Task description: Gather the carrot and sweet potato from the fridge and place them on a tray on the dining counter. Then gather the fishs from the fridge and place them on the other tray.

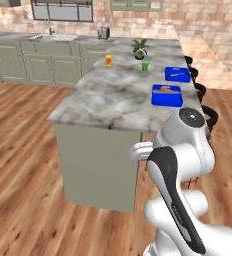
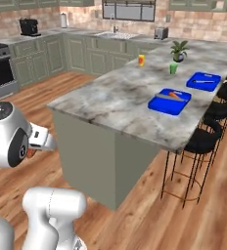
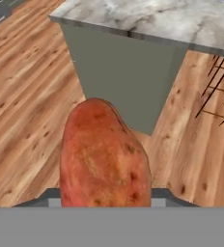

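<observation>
From the left base camera, the dining counter [image 1: 113, 97] stood ahead on the wood floor [image 1: 23, 150], with two blue trays on its far right side. The near tray [image 1: 167, 96] carried the carrot [image 1: 166, 89]; the far tray [image 1: 177, 74] held a slim pale thing too small to name. A potted plant [image 1: 140, 48], a green cup [image 1: 145, 65] and an orange bottle [image 1: 108, 60] stood farther back.

From the right base camera, black stools [image 2: 201, 141] lined the counter's right edge, and a spot of reddish-brown showed beside the arm's wrist at the left.

In the hand camera, the sweet potato [image 3: 104, 157] sat clamped in the gripper [image 3: 105, 197], upright between the fingers, held off the floor before the counter's grey-green end panel [image 3: 123, 77].
</observation>
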Controlling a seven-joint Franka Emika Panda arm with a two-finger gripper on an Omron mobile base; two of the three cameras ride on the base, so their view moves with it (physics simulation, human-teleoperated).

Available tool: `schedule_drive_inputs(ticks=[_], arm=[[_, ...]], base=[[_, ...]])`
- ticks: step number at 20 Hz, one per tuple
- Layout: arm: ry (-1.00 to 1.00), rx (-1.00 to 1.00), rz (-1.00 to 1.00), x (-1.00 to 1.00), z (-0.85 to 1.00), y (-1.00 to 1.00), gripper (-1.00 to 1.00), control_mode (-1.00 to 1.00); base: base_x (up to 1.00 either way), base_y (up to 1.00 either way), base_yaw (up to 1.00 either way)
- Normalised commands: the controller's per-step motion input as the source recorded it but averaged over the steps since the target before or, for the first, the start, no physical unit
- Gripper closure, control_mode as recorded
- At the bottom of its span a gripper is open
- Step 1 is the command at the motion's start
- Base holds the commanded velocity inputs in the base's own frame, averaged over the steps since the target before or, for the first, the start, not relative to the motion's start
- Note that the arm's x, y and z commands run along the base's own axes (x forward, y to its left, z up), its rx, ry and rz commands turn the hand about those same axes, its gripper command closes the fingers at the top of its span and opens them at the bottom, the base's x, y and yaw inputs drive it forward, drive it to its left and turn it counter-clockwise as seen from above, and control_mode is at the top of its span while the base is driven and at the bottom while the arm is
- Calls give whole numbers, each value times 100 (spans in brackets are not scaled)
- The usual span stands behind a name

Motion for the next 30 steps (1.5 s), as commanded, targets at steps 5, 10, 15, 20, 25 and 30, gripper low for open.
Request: schedule_drive_inputs(ticks=[5, 10, 15, 20, 25, 30], arm=[[0, 0, 0, 0, 0, 0, 100, 100], [0, 0, 0, 0, 0, 0, 100, 100], [0, 0, 0, 0, 0, 0, 100, 100], [0, 0, 0, 0, 0, 0, 100, 100], [0, 0, 0, 0, 0, 0, 100, 100], [0, 0, 0, 0, 0, 0, 100, 100]], base=[[1, -65, 2], [12, -51, 13], [46, -57, 26], [60, -64, 31], [32, -74, 29], [-8, -66, 19]])
